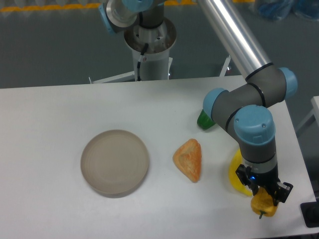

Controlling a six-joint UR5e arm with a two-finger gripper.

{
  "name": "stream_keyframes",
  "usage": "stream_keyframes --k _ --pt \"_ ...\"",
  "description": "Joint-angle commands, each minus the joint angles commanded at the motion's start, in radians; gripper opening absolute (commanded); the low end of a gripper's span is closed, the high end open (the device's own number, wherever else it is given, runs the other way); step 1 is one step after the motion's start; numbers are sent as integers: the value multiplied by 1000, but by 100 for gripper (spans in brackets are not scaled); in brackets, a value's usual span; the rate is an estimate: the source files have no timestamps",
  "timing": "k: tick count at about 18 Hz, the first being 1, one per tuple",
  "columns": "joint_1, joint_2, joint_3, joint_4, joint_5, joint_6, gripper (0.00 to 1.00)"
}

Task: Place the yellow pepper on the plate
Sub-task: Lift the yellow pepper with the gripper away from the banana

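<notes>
The yellow pepper [263, 205] is small, yellow-orange, with a short dark stem pointing down-left. It is near the table's front right corner, between the fingers of my gripper [265, 195], which comes down on it from above and looks shut on it. Whether the pepper rests on the table or hangs above it I cannot tell. The plate [115, 162] is a round grey-beige disc at the centre left of the table, far to the left of the gripper.
A yellow banana [235, 174] curves behind the gripper, partly hidden by the wrist. An orange triangular pastry-like piece [189, 159] lies between plate and gripper. A green pepper [204, 120] peeks from behind the arm's elbow. The table's right edge is close to the gripper.
</notes>
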Motion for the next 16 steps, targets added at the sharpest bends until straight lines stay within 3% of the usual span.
stream_keyframes --k 4,9,13,16 --pt "-2 11 -5 0 0 -12 39" --pt "-5 118 -95 -12 -14 -60 39" --pt "-38 215 -170 -136 -28 -159 39" --pt "-66 285 -262 -156 -73 -254 39"
